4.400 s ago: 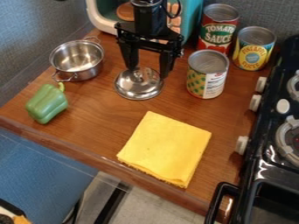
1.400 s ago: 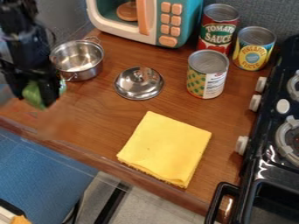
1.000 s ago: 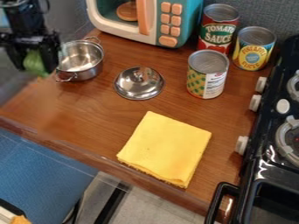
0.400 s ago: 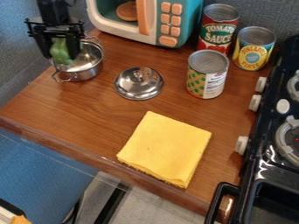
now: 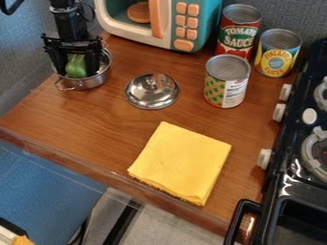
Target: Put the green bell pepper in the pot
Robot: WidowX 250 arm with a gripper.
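Observation:
At the upper left of the camera view, the gripper hangs over the pot with its fingertips down at the level of the pot's opening. Between its fingers is the green bell pepper, held on both sides, its lower part within the pot's rim. The silver pot stands upright on the wooden counter, its left and back parts largely covered by the gripper. One loop handle of the pot points toward the front left.
A silver lid lies right of the pot. Behind are a toy microwave and three cans, the nearest one patterned green and yellow. A folded yellow cloth lies toward the front, and a black stove borders the right.
The gripper has left the lid's area, taken hold of the pepper at the left, lifted it and carried it over to the pot. Most recently both moved slightly right and down. The pot shifted very slightly.

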